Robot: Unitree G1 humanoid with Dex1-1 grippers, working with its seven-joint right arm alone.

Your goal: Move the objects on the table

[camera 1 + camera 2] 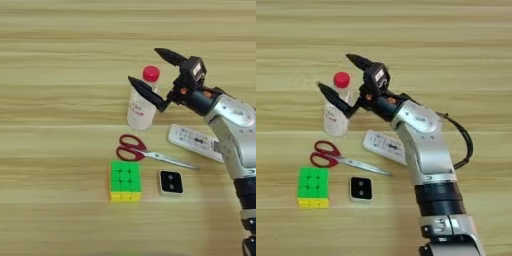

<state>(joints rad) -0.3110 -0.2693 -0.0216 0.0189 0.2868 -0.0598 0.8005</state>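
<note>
A clear plastic bottle (141,102) with a red cap (151,73) stands upright on the wooden table (55,65). My right gripper (146,67) is open, its two black fingers (147,93) spread on either side of the bottle's upper part, one passing in front of it; contact is unclear. In front of the bottle lie red-handled scissors (135,148), blades pointing right. A green-yellow puzzle cube (125,181) sits nearer me, with a small white square device (171,182) with a black face to its right. The white remote control (192,141) lies partly under my forearm.
My silver forearm (426,150) rises from the bottom right and crosses over the remote's right end. A black cable (463,140) loops beside the arm. Bare wood stretches across the far and left parts of the table.
</note>
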